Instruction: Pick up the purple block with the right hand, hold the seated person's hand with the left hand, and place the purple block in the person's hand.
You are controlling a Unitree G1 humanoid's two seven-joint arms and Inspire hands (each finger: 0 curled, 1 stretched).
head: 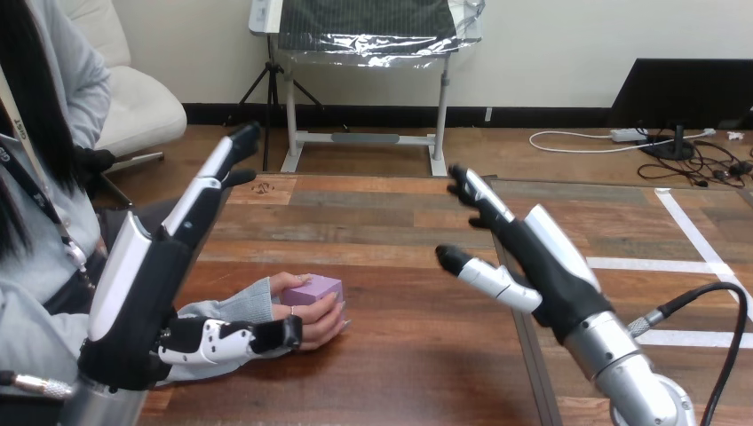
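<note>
Now the purple block (313, 288) sits in the person's hand (321, 325), low on the table (400, 222), with the person's fingers cupped round it. It looks light, rigid and smooth-sided, best pinched across opposite flat faces. The right hand (550, 266) hovers well apart, fingers straight, empty. The left hand (142, 293) has its fingers straight and raised, thumb across the person's wrist (256, 302); no grip is evident.

Pale purple block (315, 288); brown wood-grained desk (391, 231) with white lines (622, 264); sleeve (240, 306) seemingly grey.
</note>
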